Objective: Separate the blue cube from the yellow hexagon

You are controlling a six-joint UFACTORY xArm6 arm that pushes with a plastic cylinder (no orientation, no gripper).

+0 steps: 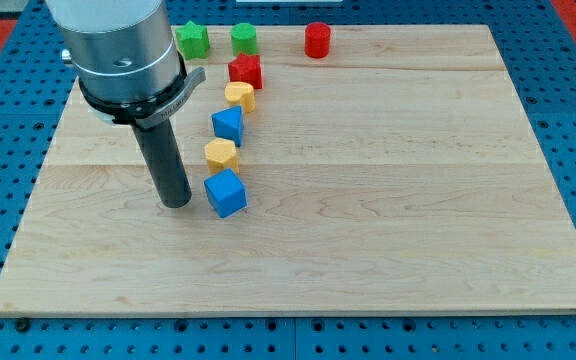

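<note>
Left of centre on the bench [388, 200], my tip [176, 203], a bare rod with no hand to clench, stood just left of the blue cube [225, 193], which touched the yellow hexagon [220, 154] above it and looked light, rigid, best pushed flat-on.

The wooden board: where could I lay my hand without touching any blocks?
The board is bare right of the column from the red star down to the blue cube, and along the bottom. It's crowded where my tip stands beside that cube.

Green blocks [192, 39], red cylinder [316, 40] (top edge).
</note>
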